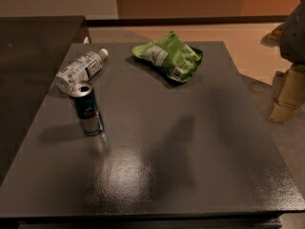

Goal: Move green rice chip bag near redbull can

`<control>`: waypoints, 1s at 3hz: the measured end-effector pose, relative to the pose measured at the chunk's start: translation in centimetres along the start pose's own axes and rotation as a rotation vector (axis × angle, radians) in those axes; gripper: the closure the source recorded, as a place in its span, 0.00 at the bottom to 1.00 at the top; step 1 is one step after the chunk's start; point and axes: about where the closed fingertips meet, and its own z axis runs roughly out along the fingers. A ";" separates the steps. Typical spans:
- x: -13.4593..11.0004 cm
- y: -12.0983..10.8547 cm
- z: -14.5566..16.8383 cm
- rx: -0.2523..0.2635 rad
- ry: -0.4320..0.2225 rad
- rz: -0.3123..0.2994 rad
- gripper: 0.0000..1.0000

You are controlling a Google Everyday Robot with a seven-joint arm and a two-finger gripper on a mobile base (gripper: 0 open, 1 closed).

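Observation:
The green rice chip bag (168, 56) lies flat at the far middle of the dark table (190, 166), its white label patch and small barcode facing up. The redbull can (87, 108) stands upright near the table's left edge, blue and silver with a silver top. The bag is well apart from the can, up and to the right of it. My gripper (286, 99) hangs at the right edge of the view, off the table's right side and away from both objects. It holds nothing that I can see.
A clear plastic bottle with a white label (81, 70) lies on its side just behind the can. A second dark surface (28, 61) adjoins the table on the left. A tan floor and wall lie beyond the far edge.

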 end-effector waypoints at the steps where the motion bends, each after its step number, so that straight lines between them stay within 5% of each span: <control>1: 0.0 0.0 0.0 0.000 0.000 0.000 0.00; 3: -2.7 -2.7 2.7 0.048 0.005 0.062 0.00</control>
